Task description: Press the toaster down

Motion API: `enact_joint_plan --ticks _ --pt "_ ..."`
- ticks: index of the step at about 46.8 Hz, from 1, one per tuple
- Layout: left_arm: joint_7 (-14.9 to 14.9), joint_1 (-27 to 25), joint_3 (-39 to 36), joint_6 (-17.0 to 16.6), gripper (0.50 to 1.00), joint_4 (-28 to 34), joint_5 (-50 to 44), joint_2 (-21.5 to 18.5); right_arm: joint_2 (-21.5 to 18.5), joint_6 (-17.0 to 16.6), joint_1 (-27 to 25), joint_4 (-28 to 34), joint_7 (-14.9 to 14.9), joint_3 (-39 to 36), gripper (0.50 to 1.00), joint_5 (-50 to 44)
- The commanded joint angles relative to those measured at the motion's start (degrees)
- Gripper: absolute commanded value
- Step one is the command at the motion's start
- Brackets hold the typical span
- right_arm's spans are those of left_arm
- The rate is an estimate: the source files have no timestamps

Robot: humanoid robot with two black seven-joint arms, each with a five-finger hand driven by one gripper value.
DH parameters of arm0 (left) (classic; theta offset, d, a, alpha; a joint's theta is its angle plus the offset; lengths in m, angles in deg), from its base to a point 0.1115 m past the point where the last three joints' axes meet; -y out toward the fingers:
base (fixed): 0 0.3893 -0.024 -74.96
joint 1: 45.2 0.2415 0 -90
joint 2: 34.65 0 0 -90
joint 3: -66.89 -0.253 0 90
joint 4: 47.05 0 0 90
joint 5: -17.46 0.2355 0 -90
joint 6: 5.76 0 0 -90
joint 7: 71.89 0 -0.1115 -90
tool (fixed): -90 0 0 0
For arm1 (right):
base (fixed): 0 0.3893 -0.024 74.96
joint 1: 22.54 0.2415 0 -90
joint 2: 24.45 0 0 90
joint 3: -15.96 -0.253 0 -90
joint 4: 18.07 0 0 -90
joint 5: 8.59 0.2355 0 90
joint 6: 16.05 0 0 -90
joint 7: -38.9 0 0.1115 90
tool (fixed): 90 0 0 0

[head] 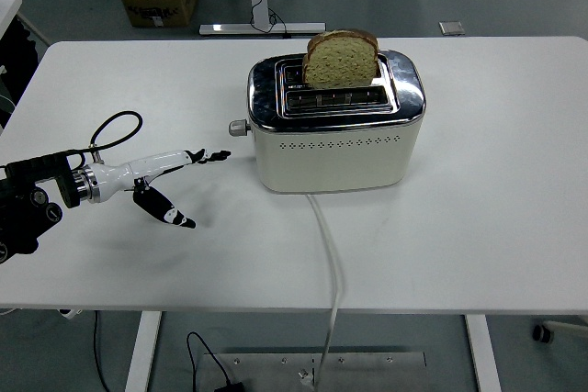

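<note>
The cream toaster (pixel 335 121) stands at the far middle of the white table (pixel 514 181), with a bread slice (pixel 341 59) raised out of its far slot. The left hand (pixel 161 181), fingers spread and empty, is near its lever knob (pixel 239 128), not touching.

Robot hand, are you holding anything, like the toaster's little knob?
Nothing is held. The left hand has its fingers stretched out, their tips just short of the toaster lever and not touching it. The bread stands up out of the toaster.
</note>
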Motion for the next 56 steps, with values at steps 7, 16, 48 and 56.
enact_joint_plan --ticks 7,16,48,56 --pt "0.0 0.1 0.1 0.1 1.000 0.0 -6.8 -1.0 0.0 0.0 0.0 0.0 0.0 -0.1 0.998 0.0" --pt "0.0 0.4 0.1 0.1 1.000 -0.1 -11.4 -2.4 0.0 0.0 0.0 0.0 0.0 0.0 0.998 0.0" --pt "0.0 1.4 0.3 0.1 1.000 -6.0 -48.6 -4.1 0.0 0.0 0.0 0.0 0.0 0.0 0.998 0.0" --pt "0.0 2.4 0.3 0.5 1.000 -8.6 -57.6 -3.1 0.0 0.0 0.0 0.1 0.0 -0.1 0.998 0.0"
